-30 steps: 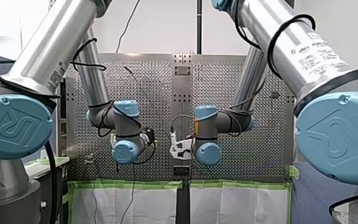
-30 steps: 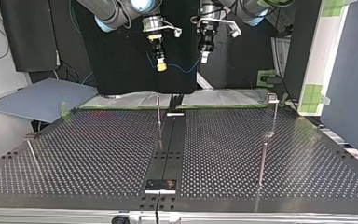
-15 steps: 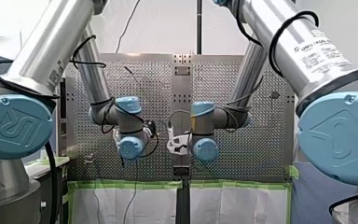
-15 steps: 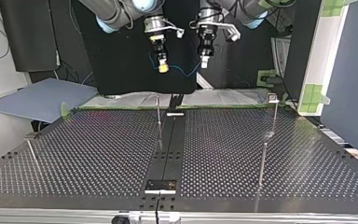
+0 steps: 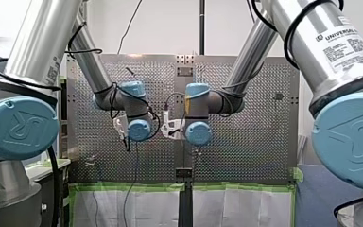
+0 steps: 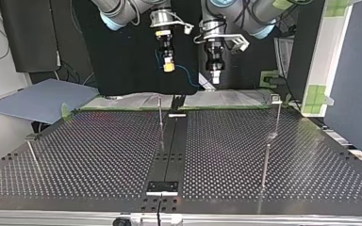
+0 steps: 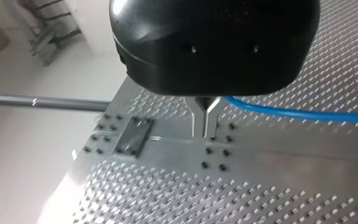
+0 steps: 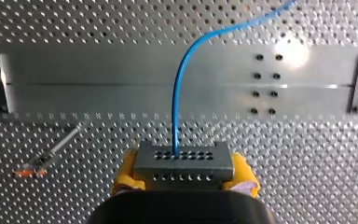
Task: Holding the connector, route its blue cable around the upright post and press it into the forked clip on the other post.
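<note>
1. My left gripper [image 6: 215, 81] dropped lower and toward the top view's right, ending below my right gripper [image 6: 168, 67]
2. My right gripper, holding the connector [image 8: 182, 161], edged toward the top view's right
3. In the front view, my left arm's wrist [image 5: 139, 130] and my right arm's wrist [image 5: 198, 133] moved farther out over the table [image 5: 246, 156] and closer together
4. The blue cable [image 8: 175, 107], earlier a shallow sag between the grippers, slanted down to my left gripper

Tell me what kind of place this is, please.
Probably a robotics laboratory test cell: two industrial arms reach over a perforated metal table with thin upright posts; my right gripper holds a connector on a blue cable.
</note>
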Robot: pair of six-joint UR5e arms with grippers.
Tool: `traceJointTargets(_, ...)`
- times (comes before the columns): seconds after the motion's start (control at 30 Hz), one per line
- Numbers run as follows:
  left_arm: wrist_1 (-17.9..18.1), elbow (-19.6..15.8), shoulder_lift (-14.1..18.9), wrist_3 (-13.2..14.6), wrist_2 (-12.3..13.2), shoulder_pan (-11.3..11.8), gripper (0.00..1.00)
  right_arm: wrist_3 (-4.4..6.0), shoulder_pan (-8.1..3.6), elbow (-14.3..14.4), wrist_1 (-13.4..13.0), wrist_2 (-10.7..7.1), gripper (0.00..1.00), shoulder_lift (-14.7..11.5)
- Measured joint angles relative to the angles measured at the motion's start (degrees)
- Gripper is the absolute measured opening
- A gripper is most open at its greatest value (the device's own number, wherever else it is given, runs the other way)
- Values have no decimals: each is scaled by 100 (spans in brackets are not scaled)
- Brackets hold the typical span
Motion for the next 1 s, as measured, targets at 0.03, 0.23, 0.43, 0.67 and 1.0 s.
traceJointTargets(0.03,-46,2,47,-46,23,45,0,23,-43,0,63,9,0,-61)
traceJointTargets(0.23,-368,3,368,-205,291,363,0,113,-338,5,381,-181,0,-382)
traceJointTargets(0.43,-725,5,725,-283,643,720,0,-42,-634,-48,680,-469,0,-679)
traceJointTargets(0.67,-1124,72,1127,-374,803,1122,0,-169,-831,-338,1012,-801,0,-1011)
traceJointTargets(1.0,-1582,375,1326,-590,789,1492,0,-145,-839,-852,1537,-1325,0,-1536)
